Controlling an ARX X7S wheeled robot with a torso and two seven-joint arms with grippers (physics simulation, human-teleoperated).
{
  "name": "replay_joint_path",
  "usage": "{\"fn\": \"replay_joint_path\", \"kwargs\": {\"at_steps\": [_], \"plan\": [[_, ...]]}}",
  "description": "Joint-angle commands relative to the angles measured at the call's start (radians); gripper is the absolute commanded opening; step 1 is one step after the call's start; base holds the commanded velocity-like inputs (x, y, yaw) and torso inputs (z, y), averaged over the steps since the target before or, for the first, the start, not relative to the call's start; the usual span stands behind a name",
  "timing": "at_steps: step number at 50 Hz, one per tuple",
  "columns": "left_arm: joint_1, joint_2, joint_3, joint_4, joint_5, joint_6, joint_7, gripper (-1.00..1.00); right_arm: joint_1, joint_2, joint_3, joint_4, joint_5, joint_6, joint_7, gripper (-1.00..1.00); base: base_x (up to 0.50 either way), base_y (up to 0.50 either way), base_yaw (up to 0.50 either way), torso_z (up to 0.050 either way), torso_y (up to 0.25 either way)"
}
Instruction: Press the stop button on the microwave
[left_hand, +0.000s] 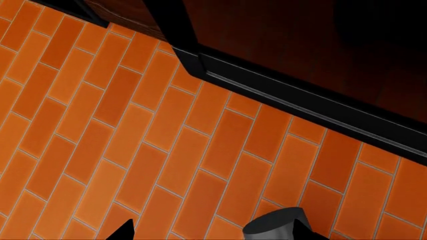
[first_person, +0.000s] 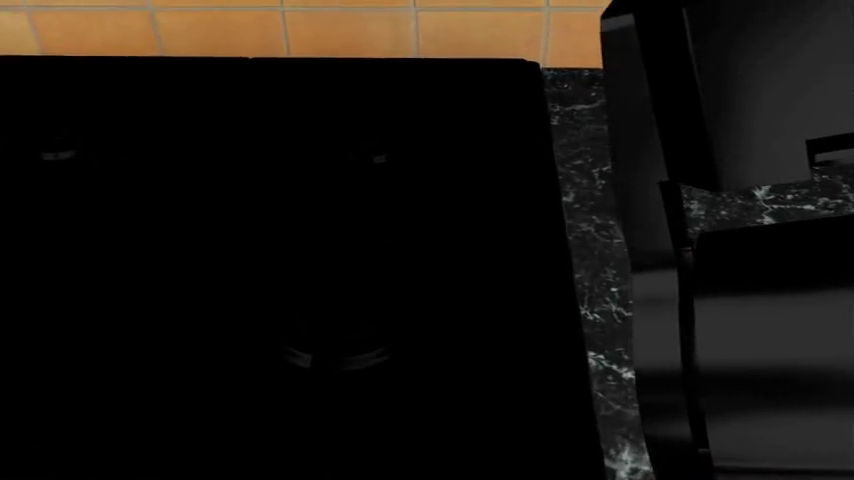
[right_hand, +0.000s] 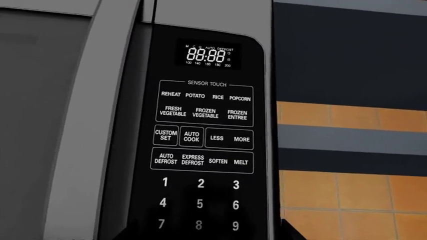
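Black glass of the microwave control panel (right_hand: 203, 150) is faced closely in the right wrist view. No stop button is shown; it is judged to lie below the number keys (right_hand: 199, 204), cut off. Pressing remains undone. Neither gripper's jaw state can be told.

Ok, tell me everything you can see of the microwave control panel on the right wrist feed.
The control panel is glossy black with white lettering, right of the grey door handle. Its display reads 88:88. Below come sensor-touch keys from REHEAT to FROZEN ENTREE, then CUSTOM SET, AUTO COOK, LESS, MORE, the defrost row and digits 1 to 9. No stop button is in frame. Nothing touches it.
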Motion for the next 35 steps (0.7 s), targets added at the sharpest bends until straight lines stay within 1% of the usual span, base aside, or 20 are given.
{"fn": "replay_joint_path", "kwargs": {"at_steps": [1, 3, 6, 16, 19, 23, 35], "plan": [[0.002, 0.000, 0.000, -0.001, 0.000, 0.000, 0.000, 1.00, -0.009, 0.011, -0.032, -0.018, 0.009, -0.004, 0.004, 1.00, 0.12, 0.50, 0.00, 0.050, 0.104], [0.002, 0.000, 0.000, -0.001, 0.000, 0.000, 0.000, 1.00, -0.015, 0.014, -0.024, -0.023, 0.016, -0.008, 0.011, 1.00, 0.12, 0.50, 0.00, 0.050, 0.105], [0.002, 0.000, 0.000, -0.001, 0.000, 0.000, 0.000, 1.00, -0.016, 0.012, -0.025, 0.003, 0.012, -0.026, 0.018, 1.00, 0.00, 0.00, 0.00, 0.050, 0.105], [0.002, 0.000, 0.000, -0.001, 0.000, 0.000, 0.000, 1.00, -0.019, 0.019, -0.052, -0.038, 0.016, -0.003, 0.029, 1.00, 0.00, 0.00, 0.00, 0.050, 0.105], [0.002, 0.000, 0.000, -0.001, 0.000, 0.000, 0.000, 1.00, -0.021, 0.021, -0.057, -0.040, 0.026, 0.001, 0.012, 1.00, 0.39, 0.00, 0.00, 0.050, 0.106], [0.002, 0.000, 0.000, -0.001, 0.000, 0.000, 0.000, 1.00, -0.029, 0.024, -0.057, -0.041, 0.021, -0.023, 0.025, 1.00, 0.50, 0.00, 0.00, 0.050, 0.105], [0.002, 0.000, 0.000, -0.001, 0.000, 0.000, 0.000, 1.00, -0.031, 0.033, -0.074, -0.071, 0.022, -0.015, 0.042, 1.00, 0.00, 0.00, 0.00, 0.050, 0.105]]}}
